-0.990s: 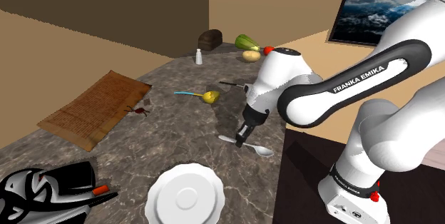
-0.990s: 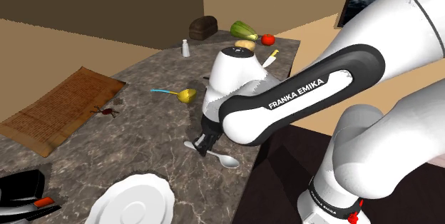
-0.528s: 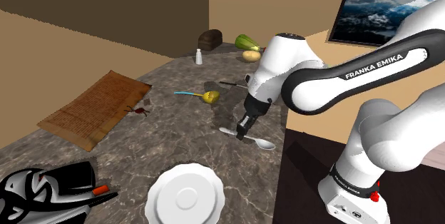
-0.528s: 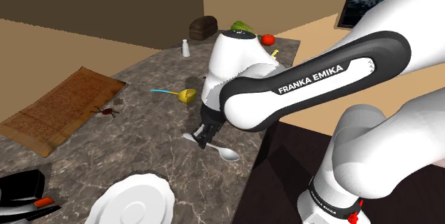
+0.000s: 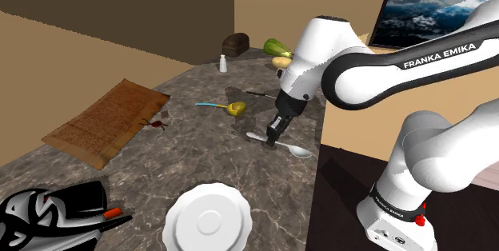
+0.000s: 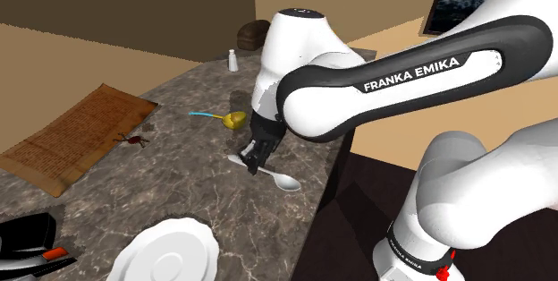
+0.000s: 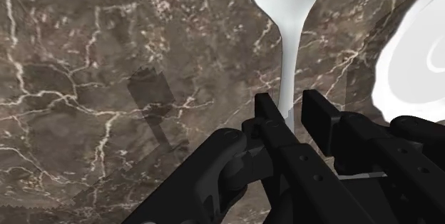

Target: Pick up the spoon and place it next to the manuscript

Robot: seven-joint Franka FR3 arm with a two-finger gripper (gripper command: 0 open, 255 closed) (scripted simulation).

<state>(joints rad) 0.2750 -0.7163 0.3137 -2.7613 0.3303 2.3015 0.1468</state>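
Two black fingers of the gripper (image 5: 272, 140) are closed on the handle of the pale spoon (image 5: 297, 151) in the shoulder view, close to the marble counter's (image 5: 184, 161) edge nearest the stand. The brown manuscript (image 5: 108, 121) lies well apart toward that view's left, and a white plate (image 5: 208, 219) sits lower down. In the second exterior view the gripper (image 6: 255, 161) clasps the spoon (image 6: 286, 182) by its handle, bowl pointing right, with the manuscript (image 6: 76, 138) far off at left and the plate (image 6: 170, 251) below. In the wrist view the fingers (image 7: 267, 119) squeeze the narrow handle, the spoon's (image 7: 289, 16) bowl reaching ahead over the counter (image 7: 107, 44), with the plate (image 7: 410, 58) beside it.
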